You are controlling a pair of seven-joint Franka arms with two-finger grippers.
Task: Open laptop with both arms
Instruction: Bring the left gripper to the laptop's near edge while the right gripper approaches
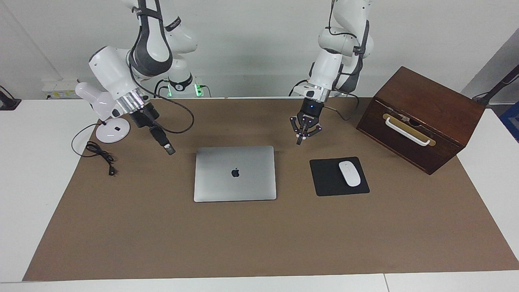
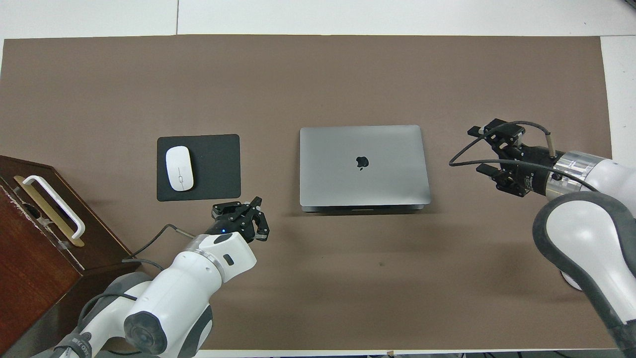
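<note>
A plain, pale grey-white wall point(image 1: 251, 44) is seen along the robots' end of the room, evenly lit. The white counter point(image 1: 32, 170) is covered over most of its top by a brown mat point(image 1: 259, 239). A white power strip point(image 1: 58, 85) is mounted low on the wall, toward the right arm's end.

Even, bright overhead lighting; both views sharp. Soft, faint shadows on the brown matte surface point(image 1: 251, 239). Mild sheen on the thin silver-grey laptop lid point(image 2: 362, 164).
</note>
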